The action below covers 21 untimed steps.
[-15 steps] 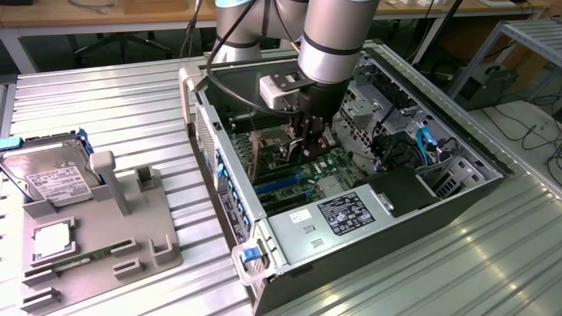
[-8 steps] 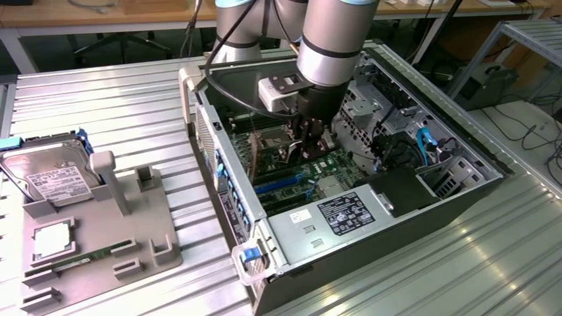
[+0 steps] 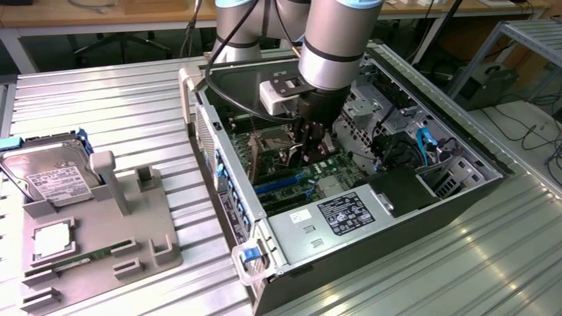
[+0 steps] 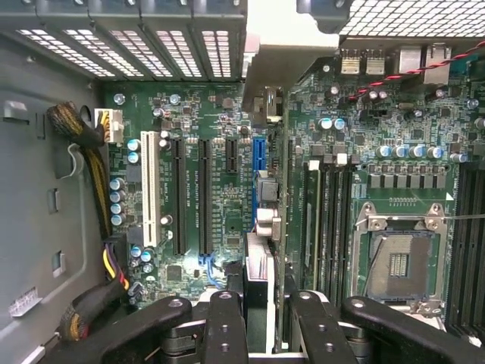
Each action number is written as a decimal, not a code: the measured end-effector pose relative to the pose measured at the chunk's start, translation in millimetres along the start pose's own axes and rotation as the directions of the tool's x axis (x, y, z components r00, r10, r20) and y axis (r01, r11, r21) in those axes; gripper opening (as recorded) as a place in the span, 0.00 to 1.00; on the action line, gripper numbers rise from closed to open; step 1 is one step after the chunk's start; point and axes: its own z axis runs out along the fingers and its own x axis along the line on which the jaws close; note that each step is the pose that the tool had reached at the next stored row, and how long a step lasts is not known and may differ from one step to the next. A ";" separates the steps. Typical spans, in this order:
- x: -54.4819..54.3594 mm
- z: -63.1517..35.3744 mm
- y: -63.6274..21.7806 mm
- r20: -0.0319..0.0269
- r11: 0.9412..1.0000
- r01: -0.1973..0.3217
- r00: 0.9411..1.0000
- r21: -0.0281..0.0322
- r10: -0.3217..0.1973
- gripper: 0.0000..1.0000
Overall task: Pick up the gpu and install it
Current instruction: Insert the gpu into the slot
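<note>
The hand (image 4: 258, 318) grips the gpu (image 4: 260, 189) edge-on above the motherboard (image 4: 189, 197); board lettering is too small to read.

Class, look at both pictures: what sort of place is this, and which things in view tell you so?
Most likely a robotics lab or test workshop for computer assembly. A robot arm reaches into an open computer case on a ribbed metal workbench, a grey fixture tray holds a hard drive, and desks with cables stand behind.
</note>
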 end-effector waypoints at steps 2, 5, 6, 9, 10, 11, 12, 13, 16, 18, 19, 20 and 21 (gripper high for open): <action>0.0 0.0 -0.1 0.000 1.000 0.000 1.000 0.000 0.000 0.28; 0.1 0.0 0.0 0.000 1.000 0.000 1.000 0.000 0.000 0.28; 0.1 0.0 0.5 0.000 1.000 0.000 1.000 0.000 0.000 0.28; 0.1 0.1 3.2 0.000 1.000 0.000 1.000 0.000 0.000 0.28; 0.1 0.2 4.3 0.000 1.000 0.000 1.000 0.000 0.000 0.28; 0.0 0.3 5.5 0.000 1.000 0.000 1.000 0.000 0.000 0.28; 0.0 0.3 6.2 0.000 1.000 0.000 1.000 0.000 0.000 0.28; 0.0 0.4 6.5 0.000 1.000 0.000 1.000 0.000 0.000 0.28; 0.3 1.3 7.3 0.000 1.000 0.000 1.000 0.000 0.000 0.28; 0.8 1.5 8.3 0.000 1.000 0.000 1.000 0.000 0.000 0.28; 1.2 1.5 9.4 0.000 1.000 0.000 1.000 0.000 0.000 0.28; 1.4 1.5 10.7 0.000 1.000 0.000 1.000 0.000 0.000 0.28; 1.9 1.5 11.6 0.000 1.000 0.000 1.000 0.000 0.000 0.28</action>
